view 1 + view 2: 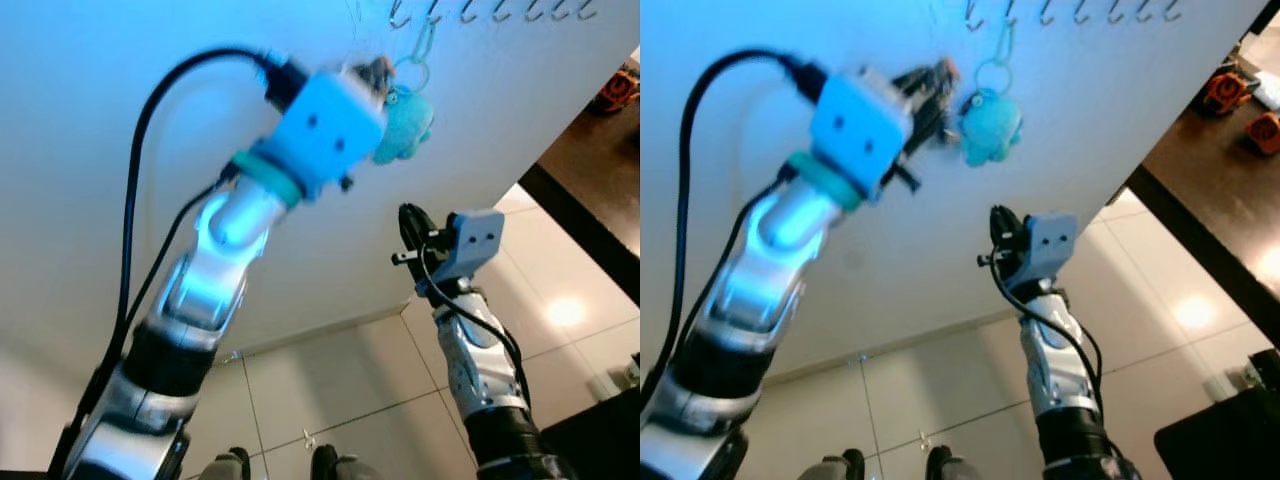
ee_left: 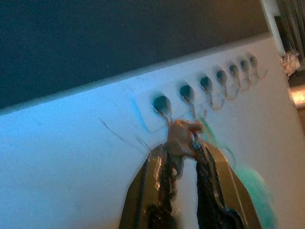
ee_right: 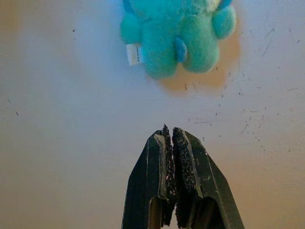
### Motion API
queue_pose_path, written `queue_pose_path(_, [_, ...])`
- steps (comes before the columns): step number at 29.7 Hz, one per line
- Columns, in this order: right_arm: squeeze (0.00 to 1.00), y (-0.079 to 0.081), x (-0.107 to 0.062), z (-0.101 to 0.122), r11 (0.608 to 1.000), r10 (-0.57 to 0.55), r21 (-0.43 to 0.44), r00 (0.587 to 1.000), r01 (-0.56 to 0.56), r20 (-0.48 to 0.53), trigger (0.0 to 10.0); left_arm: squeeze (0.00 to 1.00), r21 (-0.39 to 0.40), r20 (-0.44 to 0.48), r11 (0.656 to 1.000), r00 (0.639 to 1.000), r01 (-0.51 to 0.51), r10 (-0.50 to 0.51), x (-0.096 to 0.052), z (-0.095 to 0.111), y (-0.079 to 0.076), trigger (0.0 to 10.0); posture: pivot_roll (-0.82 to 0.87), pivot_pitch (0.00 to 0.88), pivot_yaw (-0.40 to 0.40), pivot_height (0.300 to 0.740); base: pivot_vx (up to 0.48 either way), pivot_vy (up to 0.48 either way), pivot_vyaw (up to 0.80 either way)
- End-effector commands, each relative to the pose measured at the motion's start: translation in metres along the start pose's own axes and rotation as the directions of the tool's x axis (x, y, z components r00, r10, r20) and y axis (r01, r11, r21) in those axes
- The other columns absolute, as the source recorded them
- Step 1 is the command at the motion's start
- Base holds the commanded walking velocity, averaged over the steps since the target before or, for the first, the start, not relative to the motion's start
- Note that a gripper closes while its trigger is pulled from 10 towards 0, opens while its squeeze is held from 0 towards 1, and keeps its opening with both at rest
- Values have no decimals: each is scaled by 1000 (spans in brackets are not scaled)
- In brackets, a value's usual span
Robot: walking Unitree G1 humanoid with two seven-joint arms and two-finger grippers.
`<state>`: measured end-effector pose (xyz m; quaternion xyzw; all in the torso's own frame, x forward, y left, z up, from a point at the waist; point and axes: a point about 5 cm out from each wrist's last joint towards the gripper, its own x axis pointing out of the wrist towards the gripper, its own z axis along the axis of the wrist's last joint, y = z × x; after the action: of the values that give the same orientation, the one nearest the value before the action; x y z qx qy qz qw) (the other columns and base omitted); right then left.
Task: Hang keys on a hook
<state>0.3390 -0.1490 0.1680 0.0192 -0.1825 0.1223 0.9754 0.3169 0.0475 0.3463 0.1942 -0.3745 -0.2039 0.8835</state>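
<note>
Keys: we see a bunch hung against the white wall (image 1: pixel 1120 130), made up of a thin green loop (image 1: pixel 992 62) and a fuzzy turquoise plush charm (image 1: pixel 988 128) with stubby rounded limbs and a small white tag. The loop reaches up to the row of hooks; we cannot tell whether it rests on one.

Hooks: a row of slim curved metal hooks (image 1: pixel 470 12) with round bases on a pale strip, high on the smooth wall.

Left gripper: our left gripper (image 2: pixel 183 164) is raised high, the silver arm stretched up and forward to just below the hooks. Its black, rough-padded fingers are pinched on a small tan-orange piece, with the plush charm dangling beside them.

Right gripper: our right gripper (image 3: pixel 172 138) is lifted to a lower height, forearm upright, pointing at the wall beneath the charm. Its textured pads (image 3: pixel 181 167) are pressed together, holding nothing.

Floor: glossy pale tiles (image 1: pixel 340 390) with thin joints, and a dark wooden surface (image 1: pixel 1230 170) to the right.
</note>
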Motion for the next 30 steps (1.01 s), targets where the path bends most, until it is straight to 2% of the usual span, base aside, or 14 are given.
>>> queue_pose_path(1, [0, -1, -3, -2, 1000, -10, -1, 1000, 10, -1, 10000, 0, -13, -16, 1000, 1000, 0, 0, 4, -3, -1, 10000, -15, 178, -12, 740, 0, 0, 0])
queue_pose_path(8, [0, 3, -3, -3, 1000, -10, 6, 1000, 10, 0, 10000, 0, 21, 15, 1000, 1000, -15, 15, 21, 3, 11, 10000, -12, 191, -1, 740, 0, 0, 0])
queue_pose_path(16, [0, 5, -2, -4, 1000, -7, 11, 1000, 7, 0, 10000, 0, 32, 39, 999, 999, 0, -1, 35, 8, 13, 10000, -10, 200, 3, 740, 0, 0, 0])
queue_pose_path(30, [0, 7, -2, -4, 1000, -4, 11, 1000, 4, -2, 10000, 0, -2, 115, 999, 993, 43, -42, 59, 26, -3, 10000, -21, 219, 12, 740, 0, 0, 0])
